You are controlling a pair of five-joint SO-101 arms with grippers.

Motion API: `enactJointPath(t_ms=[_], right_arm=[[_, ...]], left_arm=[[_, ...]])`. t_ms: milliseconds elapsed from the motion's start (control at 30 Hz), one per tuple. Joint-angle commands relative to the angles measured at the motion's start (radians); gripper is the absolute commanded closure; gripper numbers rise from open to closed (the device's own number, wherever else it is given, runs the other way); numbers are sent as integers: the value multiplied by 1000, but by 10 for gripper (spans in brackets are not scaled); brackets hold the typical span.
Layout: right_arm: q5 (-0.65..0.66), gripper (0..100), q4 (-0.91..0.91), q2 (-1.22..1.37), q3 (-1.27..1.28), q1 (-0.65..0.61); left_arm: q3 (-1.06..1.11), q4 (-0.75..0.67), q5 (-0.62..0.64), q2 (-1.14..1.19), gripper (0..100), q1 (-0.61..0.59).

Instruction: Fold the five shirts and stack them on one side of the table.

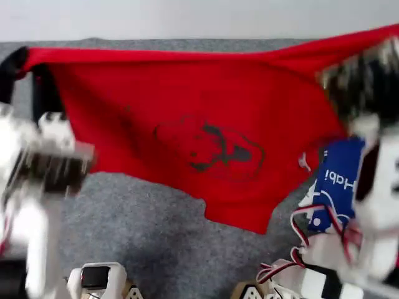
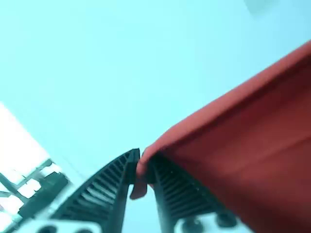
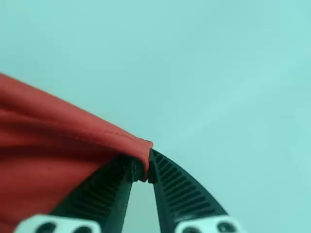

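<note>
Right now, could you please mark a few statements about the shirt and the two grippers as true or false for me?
1. The red shirt hangs spread between the two grippers. True.
2. The left gripper is open and holds nothing. False: it is shut on an edge of the shirt.
3. The right gripper pinches the shirt's edge. True.
4. The shirt lies folded flat on the grey table. False: it is held up, unfolded.
5. The shirt carries a dark print. True.
</note>
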Motion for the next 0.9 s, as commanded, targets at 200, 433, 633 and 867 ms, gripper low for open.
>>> enactJointPath(t_ms=[200,433,633,867], right_arm=[[51,987,38,-156,-157,193],[51,986,119,-216,-2,177],[55,987,116,-216,379,27],[57,987,-71,-214,957,-159]], left_arm=[[-90,9,-172,-241,995,-11],[-61,164,-187,-241,995,-11],[165,150,-198,-184,995,-11],[619,-241,-310,-129,995,-11]])
